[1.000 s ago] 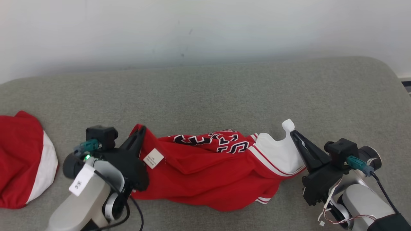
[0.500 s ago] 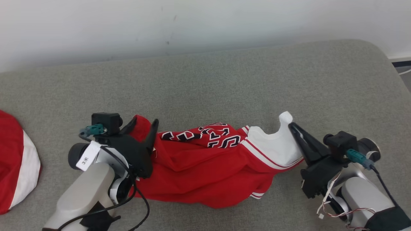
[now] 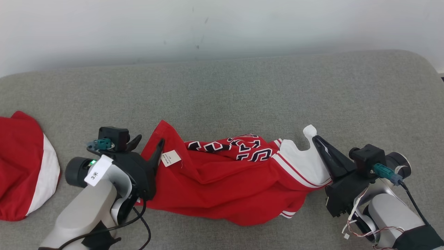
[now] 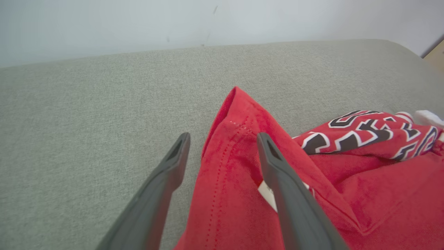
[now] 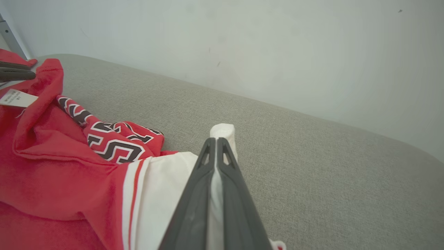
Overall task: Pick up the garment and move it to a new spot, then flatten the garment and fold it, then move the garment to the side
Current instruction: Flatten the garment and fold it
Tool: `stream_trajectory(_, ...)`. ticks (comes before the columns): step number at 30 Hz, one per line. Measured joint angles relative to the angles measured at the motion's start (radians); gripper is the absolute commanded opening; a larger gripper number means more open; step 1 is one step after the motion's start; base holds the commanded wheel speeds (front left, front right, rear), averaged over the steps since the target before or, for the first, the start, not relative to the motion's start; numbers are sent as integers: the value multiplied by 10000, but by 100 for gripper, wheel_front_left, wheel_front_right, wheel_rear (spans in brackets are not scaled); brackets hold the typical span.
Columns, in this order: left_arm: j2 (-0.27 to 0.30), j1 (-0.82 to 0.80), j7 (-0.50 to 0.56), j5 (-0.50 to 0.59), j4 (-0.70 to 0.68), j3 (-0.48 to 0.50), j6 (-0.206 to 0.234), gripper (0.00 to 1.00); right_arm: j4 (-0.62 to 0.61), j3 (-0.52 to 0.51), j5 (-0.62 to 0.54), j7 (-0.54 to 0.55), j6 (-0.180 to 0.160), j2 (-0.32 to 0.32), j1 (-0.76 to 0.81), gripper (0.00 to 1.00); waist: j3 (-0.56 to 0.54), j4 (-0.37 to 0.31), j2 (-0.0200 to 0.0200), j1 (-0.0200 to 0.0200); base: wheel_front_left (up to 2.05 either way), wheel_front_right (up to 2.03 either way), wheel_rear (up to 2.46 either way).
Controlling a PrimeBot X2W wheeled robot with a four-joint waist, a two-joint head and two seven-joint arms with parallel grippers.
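The garment is a red jersey with black-and-white lettering and a white panel, lying crumpled in a long strip on the grey cushion. My left gripper stands open at its left end, with the red corner lying loose between the fingers. A white label shows beside the inner finger. At the jersey's right end my right gripper is shut on the white panel's edge, and white cloth shows pinched between the fingers.
A second red-and-white cloth lies at the cushion's left edge. A pale wall rises behind the cushion. The cushion's rounded right end drops off near my right arm.
My left gripper has opened and let go of the red corner, which now rests on the cushion. The right gripper keeps its grip. The head camera has shifted slightly.
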Motion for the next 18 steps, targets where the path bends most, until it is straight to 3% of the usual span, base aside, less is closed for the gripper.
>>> stream_trajectory(18,-182,-38,15,-109,617,-25,-353,100,67,123,-2,-71,84,31,-12,0,-10,-213,1,0,0,0,0)
